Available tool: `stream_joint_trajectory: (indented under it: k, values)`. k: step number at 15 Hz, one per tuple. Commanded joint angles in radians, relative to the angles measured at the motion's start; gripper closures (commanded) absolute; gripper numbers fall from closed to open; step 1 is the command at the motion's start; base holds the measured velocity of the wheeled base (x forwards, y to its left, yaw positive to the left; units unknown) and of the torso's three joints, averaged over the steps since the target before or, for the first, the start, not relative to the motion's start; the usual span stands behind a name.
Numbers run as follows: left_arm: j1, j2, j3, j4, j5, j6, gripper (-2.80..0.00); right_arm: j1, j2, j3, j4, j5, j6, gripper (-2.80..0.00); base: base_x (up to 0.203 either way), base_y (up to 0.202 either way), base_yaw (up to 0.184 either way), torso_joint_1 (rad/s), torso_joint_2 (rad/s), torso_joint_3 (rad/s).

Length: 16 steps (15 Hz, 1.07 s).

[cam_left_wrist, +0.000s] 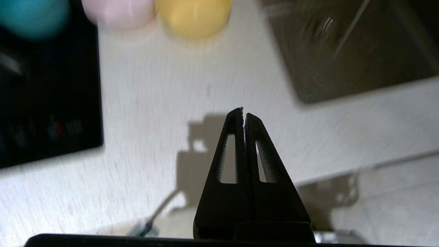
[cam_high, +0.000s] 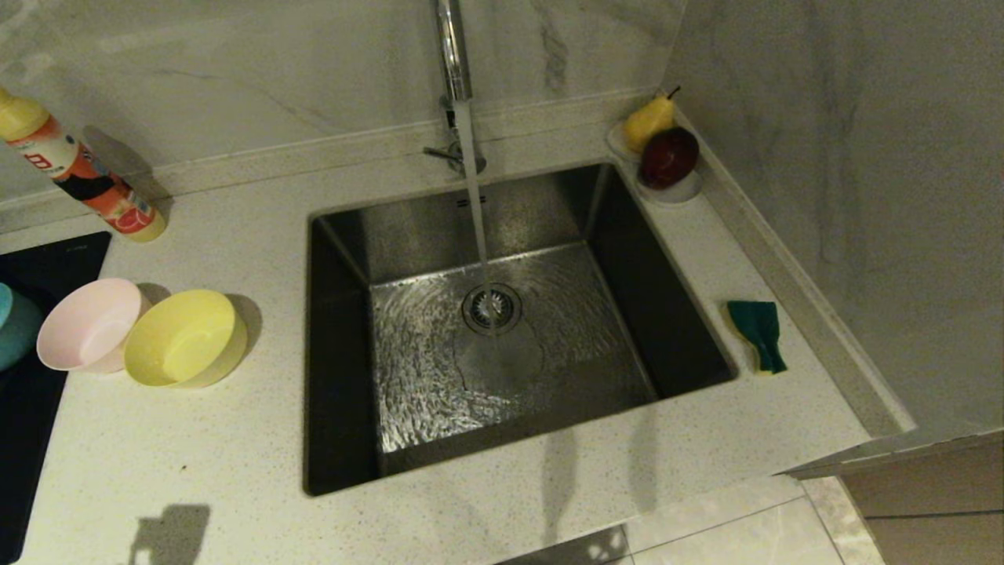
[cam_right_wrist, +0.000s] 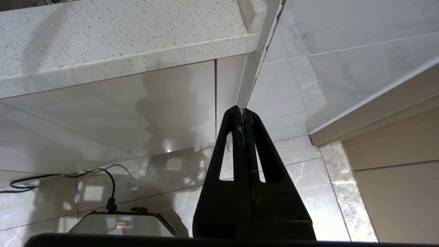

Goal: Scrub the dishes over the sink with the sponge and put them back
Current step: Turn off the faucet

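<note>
I have the left gripper (cam_left_wrist: pixel 243 115) pinched closed and empty above the counter (cam_left_wrist: pixel 154 113) — yellow bowl (cam_left_wrist: pixel 193 15), pink bowl (cam_left_wrist: pixel 118 12) and blue bowl (cam_left_wrist: pixel 32 15) ahead of it, the sink (cam_left_wrist: pixel 343 51) off to its side. The right gripper (cam_right_wrist: pixel 242 113), closed too, hangs parked below the counter edge; the sponge (cam_high: pixel 758 331) lies beyond the sink.

open: counter (cam_high: pixel 235 439) before bowls | blocking: tap (cam_high: pixel 453 55) over sink (cam_high: pixel 674 314)

marble wall (cam_high: pixel 863 157), speckled countertop (cam_high: pixel 196 439), tiled floor (cam_high: pixel 729 534)
</note>
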Motion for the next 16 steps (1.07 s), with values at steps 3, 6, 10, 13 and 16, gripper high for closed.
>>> stream_joint_trajectory:
  k: [3, 6, 10, 13, 16]
  values:
    - [0.0, -0.058, 0.259, -0.16, 0.044, 0.007, 0.0, 0.0, 0.002, 0.0, 0.0, -0.001, 0.0, 0.0, 0.0, 0.0, 0.0, 0.0, 0.0, 0.0]
    - [0.0, -0.058, 0.342, -0.335, -0.007, -0.016, 0.0, 0.0, 0.002, 0.0, 0.0, -0.001, 0.0, 0.0, 0.0, 0.0, 0.0, 0.0, 0.0, 0.0]
    - [0.0, -0.058, 0.349, -0.283, -0.026, -0.035, 0.0, 0.0, 0.002, 0.0, 0.0, -0.001, 0.0, 0.0, 0.0, 0.0, 0.0, 0.0, 0.0, 0.0]
    - [0.0, -0.058, 0.348, -0.296, -0.019, -0.033, 0.0, 0.0, 0.002, 0.0, 0.0, -0.001, 0.0, 0.0, 0.0, 0.0, 0.0, 0.0, 0.0, 0.0]
    - [0.0, -0.058, 0.252, -0.345, -0.03, -0.021, 0.0, 0.0, 0.002, 0.0, 0.0, -0.001, 0.0, 0.0, 0.0, 0.0, 0.0, 0.0, 0.0, 0.0]
